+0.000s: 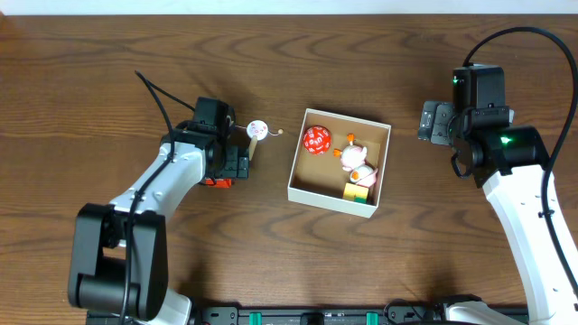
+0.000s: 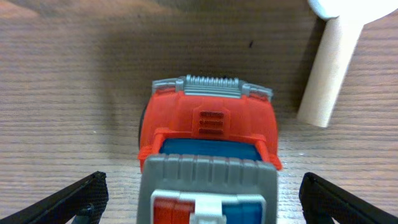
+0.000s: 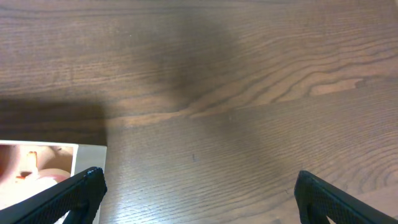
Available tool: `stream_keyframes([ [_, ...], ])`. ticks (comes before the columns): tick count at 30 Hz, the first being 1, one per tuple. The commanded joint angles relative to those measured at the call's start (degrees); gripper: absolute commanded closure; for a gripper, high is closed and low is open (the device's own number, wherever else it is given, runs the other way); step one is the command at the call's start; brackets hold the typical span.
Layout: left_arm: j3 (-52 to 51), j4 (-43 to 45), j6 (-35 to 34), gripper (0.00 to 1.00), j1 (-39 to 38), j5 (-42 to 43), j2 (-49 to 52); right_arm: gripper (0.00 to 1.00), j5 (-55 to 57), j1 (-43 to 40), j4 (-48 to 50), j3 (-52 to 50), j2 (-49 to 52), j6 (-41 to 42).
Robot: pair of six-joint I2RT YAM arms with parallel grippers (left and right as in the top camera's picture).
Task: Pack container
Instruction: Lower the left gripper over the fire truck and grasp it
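Note:
The container [image 1: 301, 185], a square white box with a brown inside, sits mid-table. It holds a red many-sided die [image 1: 315, 140], a white and orange toy [image 1: 355, 161] and a yellow-green block [image 1: 355, 192]. A red, grey and blue toy truck [image 2: 208, 149] lies on the table left of the box, mostly hidden under the left arm in the overhead view [image 1: 217, 181]. My left gripper [image 2: 202, 199] is open, its fingers either side of the truck and apart from it. My right gripper [image 3: 199, 193] is open and empty over bare table right of the box, whose corner shows [image 3: 87, 149].
A wooden-handled toy rattle drum with a round white top [image 1: 257, 134] lies between the left gripper and the box; its stem shows in the left wrist view [image 2: 329, 68]. The table's far edge runs along the top of the overhead view.

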Motion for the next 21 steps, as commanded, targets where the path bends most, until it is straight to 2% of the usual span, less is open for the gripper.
stream_keyframes([
  [1,-1.0,0.3,-0.5,0.02,0.0,-1.1,2.1,0.01,0.7,-0.5,0.0,0.3,-0.8,0.8],
  [12,-0.9,0.4,-0.5,0.03,0.0,-1.1,2.4,0.01,0.8,-0.5,0.0,0.3,-0.8,0.8],
  [16,-0.9,0.5,-0.5,0.27,0.0,-1.1,2.4,0.01,0.7,-0.5,0.0,0.3,-0.8,0.8],
  [19,-0.9,0.5,-0.5,0.50,0.0,-1.1,2.4,0.01,0.7,-0.5,0.0,0.3,-0.8,0.8],
  [21,-0.9,0.5,-0.5,0.60,0.0,-1.1,2.4,0.01,0.7,-0.5,0.0,0.3,-0.8,0.8],
])
